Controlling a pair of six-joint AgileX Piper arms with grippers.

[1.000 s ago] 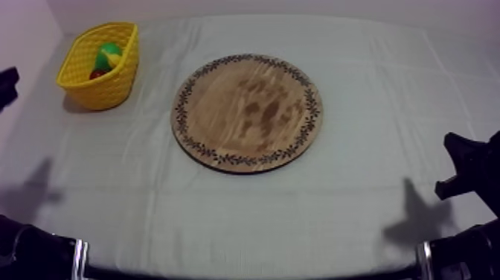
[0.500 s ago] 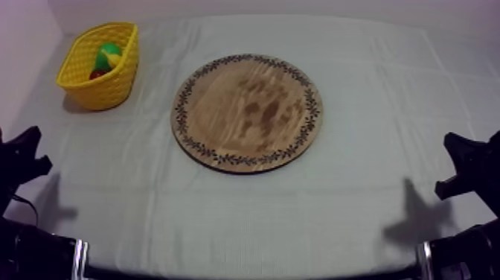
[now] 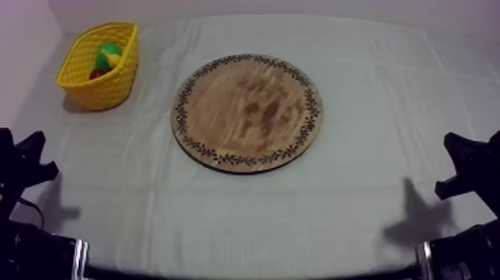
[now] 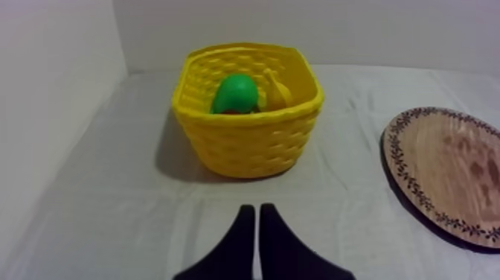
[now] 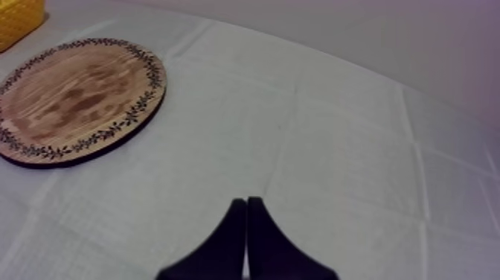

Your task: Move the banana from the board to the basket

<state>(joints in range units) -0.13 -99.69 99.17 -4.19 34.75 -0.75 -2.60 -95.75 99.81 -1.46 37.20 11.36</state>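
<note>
The banana (image 4: 280, 92) is being held in the yellow basket (image 4: 245, 141) beside a pear (image 4: 236, 93), well apart from the wooden board (image 3: 248, 112). The left gripper (image 4: 257, 210) and the right gripper (image 5: 246, 202) are both being held pressed together over the cloth (image 5: 335, 149).

I see the round wooden board (image 3: 248, 112) lying flat in the middle of the table, its patterned rim whole and its surface bare. The yellow basket (image 3: 104, 93) stands upright at the far left corner, well apart from the board. The banana (image 4: 279, 93) lies inside the basket, partly hidden.
</note>
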